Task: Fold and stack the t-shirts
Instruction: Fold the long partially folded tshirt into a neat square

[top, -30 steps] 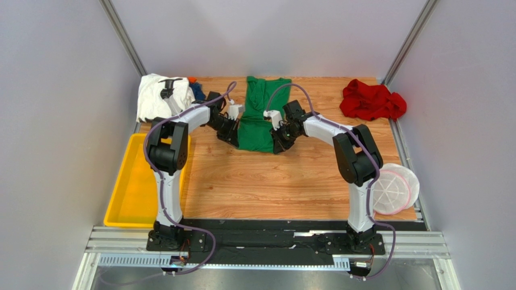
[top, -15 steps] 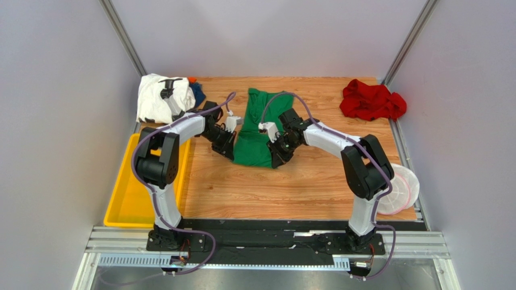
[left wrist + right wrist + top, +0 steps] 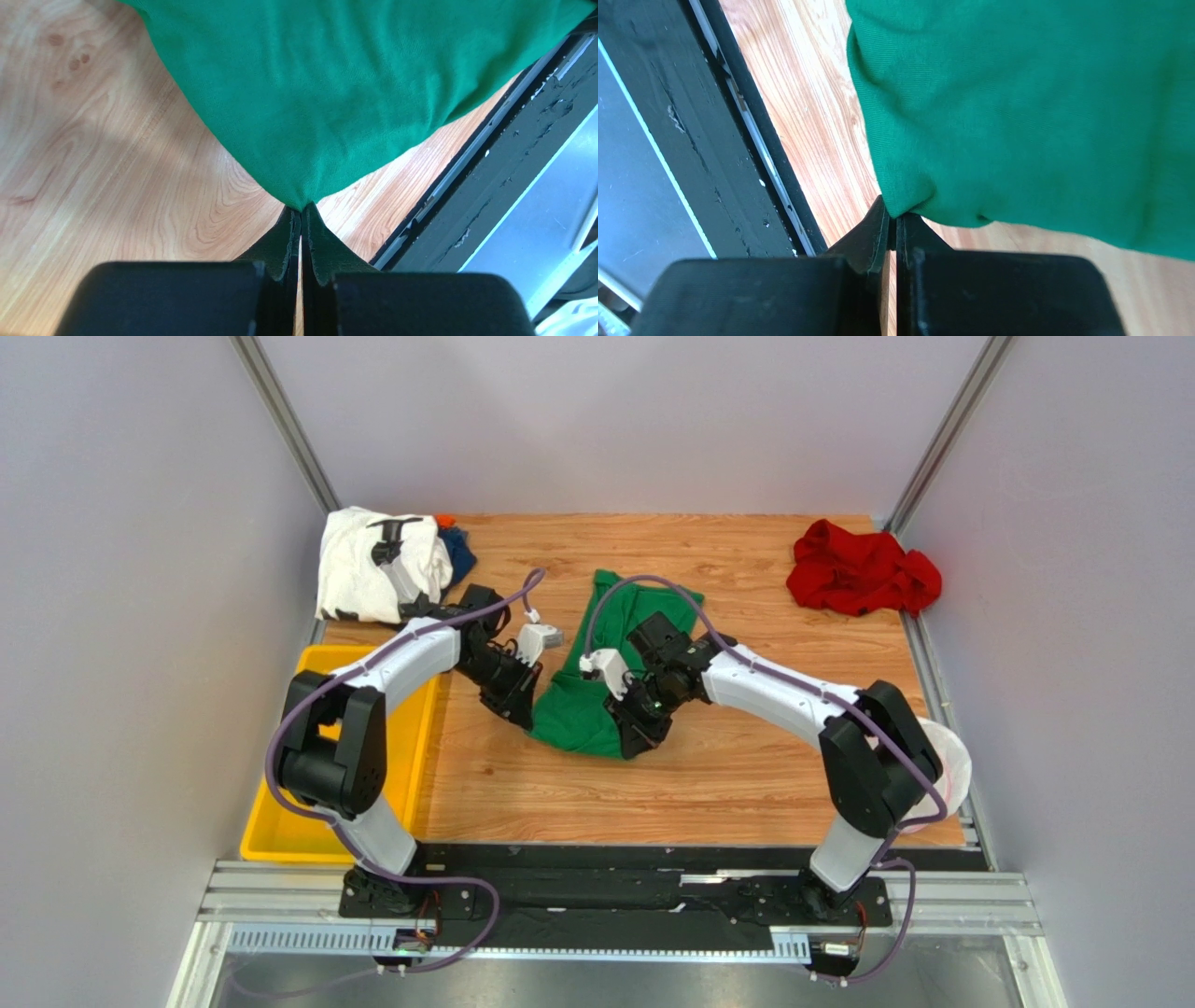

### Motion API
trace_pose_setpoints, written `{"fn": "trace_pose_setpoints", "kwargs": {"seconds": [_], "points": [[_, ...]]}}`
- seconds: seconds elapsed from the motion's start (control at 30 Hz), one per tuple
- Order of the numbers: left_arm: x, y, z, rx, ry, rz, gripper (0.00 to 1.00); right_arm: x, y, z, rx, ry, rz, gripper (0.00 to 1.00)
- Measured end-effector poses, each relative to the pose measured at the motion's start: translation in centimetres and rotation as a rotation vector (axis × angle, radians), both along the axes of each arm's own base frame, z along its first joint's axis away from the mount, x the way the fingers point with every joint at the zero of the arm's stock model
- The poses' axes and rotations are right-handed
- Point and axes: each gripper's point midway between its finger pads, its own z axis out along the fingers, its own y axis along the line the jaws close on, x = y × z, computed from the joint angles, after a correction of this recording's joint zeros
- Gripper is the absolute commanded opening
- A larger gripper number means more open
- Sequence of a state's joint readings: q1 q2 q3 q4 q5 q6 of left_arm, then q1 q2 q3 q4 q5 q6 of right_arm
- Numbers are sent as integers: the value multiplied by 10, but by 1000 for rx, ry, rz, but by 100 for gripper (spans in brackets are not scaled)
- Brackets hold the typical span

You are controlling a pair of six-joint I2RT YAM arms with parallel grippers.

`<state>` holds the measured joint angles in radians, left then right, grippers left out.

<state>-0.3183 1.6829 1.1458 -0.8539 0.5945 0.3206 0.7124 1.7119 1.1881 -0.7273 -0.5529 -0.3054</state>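
Note:
The green t-shirt (image 3: 606, 661) lies narrow and long in the middle of the table, its near end spread between my two grippers. My left gripper (image 3: 522, 711) is shut on its near left corner; the cloth (image 3: 337, 91) fans out from the pinched fingertips (image 3: 300, 210). My right gripper (image 3: 631, 739) is shut on the near right corner, the cloth (image 3: 1032, 105) hanging from its tips (image 3: 896, 218). A white t-shirt with black print (image 3: 362, 560) sits at the back left, a dark blue one (image 3: 456, 549) beside it. The red t-shirt (image 3: 860, 567) is crumpled at the back right.
A yellow tray (image 3: 292, 781) stands on the table at its left edge beside the left arm. A round white-and-pink mesh basket (image 3: 943, 756) sits at the right edge behind the right arm. The black base rail (image 3: 617, 861) runs along the near edge.
Both grippers have pulled the green t-shirt's near end toward the front of the table and slightly left. The far end of the shirt has slid away from the back edge.

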Motion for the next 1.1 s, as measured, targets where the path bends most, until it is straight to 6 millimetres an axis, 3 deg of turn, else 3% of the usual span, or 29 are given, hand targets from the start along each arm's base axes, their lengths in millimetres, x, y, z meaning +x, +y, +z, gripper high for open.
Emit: {"fn": "trace_pose_setpoints", "kwargs": {"seconds": [0.23, 0.4, 0.6, 0.83, 1.1], "points": [[19, -5, 28, -17, -69, -11, 0, 35, 2, 45, 29, -137, -59, 0], [62, -19, 61, -43, -151, -21, 0, 65, -7, 70, 31, -219, -122, 0], [135, -43, 86, -63, -224, -37, 0, 92, -25, 82, 22, -265, -183, 0], [200, -64, 80, -68, -261, -51, 0, 136, -46, 75, 0, -281, -249, 0], [209, -63, 46, -30, -227, -51, 0, 184, -69, 46, -33, -253, -296, 0]]}}
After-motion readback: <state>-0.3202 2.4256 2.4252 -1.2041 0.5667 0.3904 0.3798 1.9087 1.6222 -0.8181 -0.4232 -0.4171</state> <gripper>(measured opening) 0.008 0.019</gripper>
